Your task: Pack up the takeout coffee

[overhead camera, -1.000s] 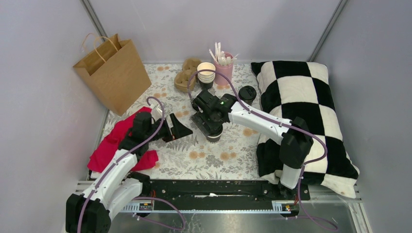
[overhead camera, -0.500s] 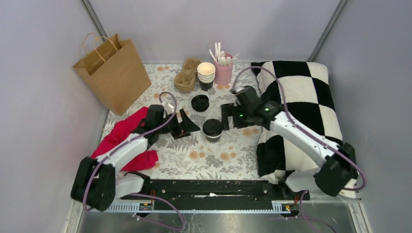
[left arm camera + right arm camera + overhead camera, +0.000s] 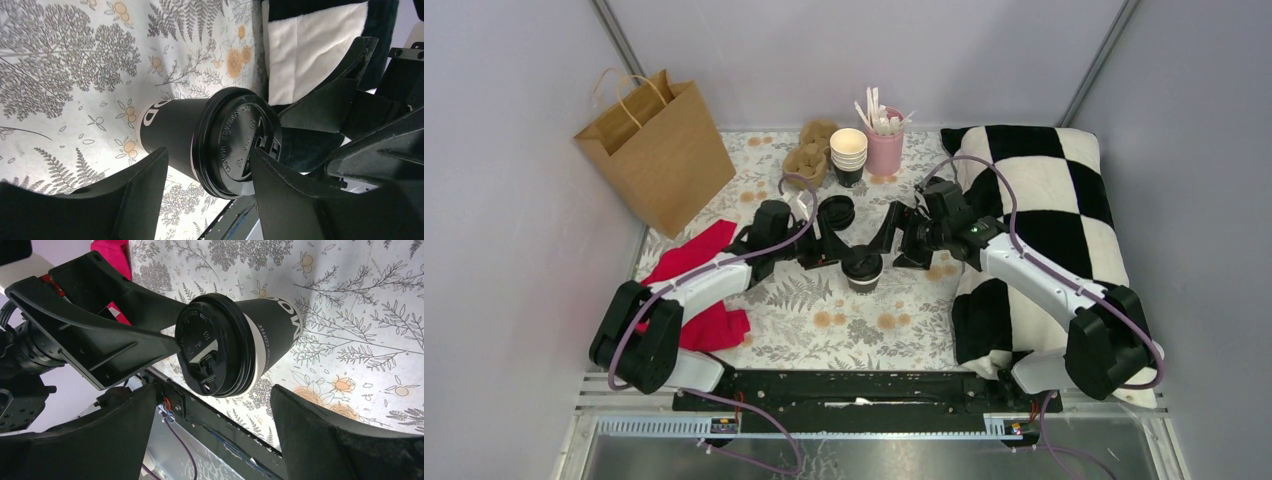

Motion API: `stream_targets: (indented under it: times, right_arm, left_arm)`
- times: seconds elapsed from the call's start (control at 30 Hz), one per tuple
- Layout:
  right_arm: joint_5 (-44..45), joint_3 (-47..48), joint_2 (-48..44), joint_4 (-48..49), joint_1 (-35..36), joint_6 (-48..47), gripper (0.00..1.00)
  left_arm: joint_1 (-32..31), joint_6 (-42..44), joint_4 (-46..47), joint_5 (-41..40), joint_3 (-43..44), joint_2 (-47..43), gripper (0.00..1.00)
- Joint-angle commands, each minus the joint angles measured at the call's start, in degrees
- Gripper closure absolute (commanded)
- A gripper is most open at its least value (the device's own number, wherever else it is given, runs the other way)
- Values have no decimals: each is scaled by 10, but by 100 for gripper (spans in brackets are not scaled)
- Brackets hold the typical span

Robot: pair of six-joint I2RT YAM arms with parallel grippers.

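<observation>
The takeout coffee [image 3: 862, 268] stands upright with its lid on, near the centre of the desk [image 3: 864, 330]. The left fingers [image 3: 135, 190] are closing and are at the edge of the cup's lid, at its 10 o'clock. The right fingers [image 3: 320, 430] are released and face it from 2 o'clock.

A lab test booth: plain grey panel walls [image 3: 514, 200], metal corner posts [image 3: 614, 35], a floral-clothed table [image 3: 874, 335]

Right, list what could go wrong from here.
Both grippers crowd the lidded cup: the left gripper is at the edge of its lid while the right gripper faces it, so fingers might collide. A squeeze near the lid might pop it or tip the cup. The left gripper could also nudge the loose lids.
</observation>
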Motion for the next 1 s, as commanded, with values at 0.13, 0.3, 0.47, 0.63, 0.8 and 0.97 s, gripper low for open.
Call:
stream_targets:
  times: [0.13,0.3,0.47,0.63,0.8,0.97]
  right_arm:
    - [-36,-30,6,53,-3,42,15]
    - [-56,-49,17,76,-2,58,20]
    - [-60,-69,10,90,-1,67,22]
    - [-77,-96,10,124,4,93,28]
    - [-80,-120,5,160,8,121,36]
    - [-72,-139,-2,188,9,136,45]
  left_arm:
    - [-23,21,32,-23,28,14,41]
    - [-30,25,28,-30,25,11,44]
    - [-40,27,23,-38,19,7,45]
    - [-47,27,23,-42,11,4,46]
    - [-53,23,23,-48,5,-3,47]
    - [-58,21,23,-54,-1,-13,47]
